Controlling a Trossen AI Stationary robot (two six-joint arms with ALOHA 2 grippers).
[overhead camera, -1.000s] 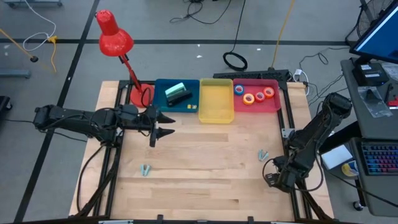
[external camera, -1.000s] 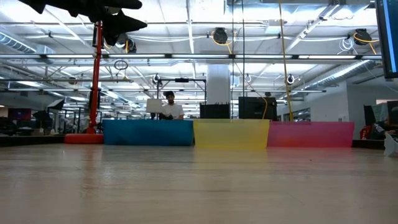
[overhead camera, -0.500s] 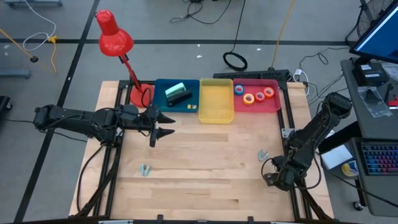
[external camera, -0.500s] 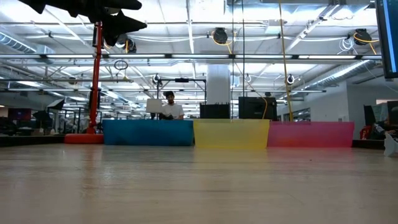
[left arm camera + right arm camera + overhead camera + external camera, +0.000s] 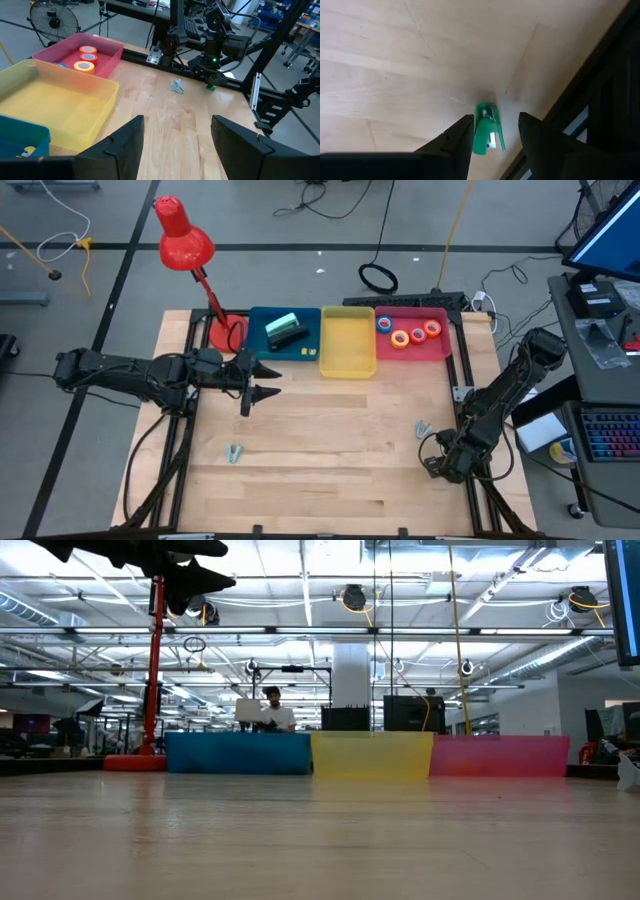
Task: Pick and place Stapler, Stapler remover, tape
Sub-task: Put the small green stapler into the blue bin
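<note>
Straddling a small green stapler (image 5: 486, 128) remover at the table (image 5: 330, 450) edge, the right pincer (image 5: 493, 134) stands part-open, poised to grip; left pincer (image 5: 176, 145) hangs open, empty.

The left pincer (image 5: 176, 150) stands open over the wooden surface (image 5: 165, 125); tape rolls (image 5: 86, 57) lie in the pink bin (image 5: 107, 59), beside the yellow bin (image 5: 75, 107)

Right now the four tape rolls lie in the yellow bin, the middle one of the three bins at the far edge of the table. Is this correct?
Not quite. The yellow bin is indeed the middle one, but the high view shows it holds no rolls. The tape rolls lie in the red bin, the one beside it on the right arm's side. The left wrist view shows some of them there too.
</note>
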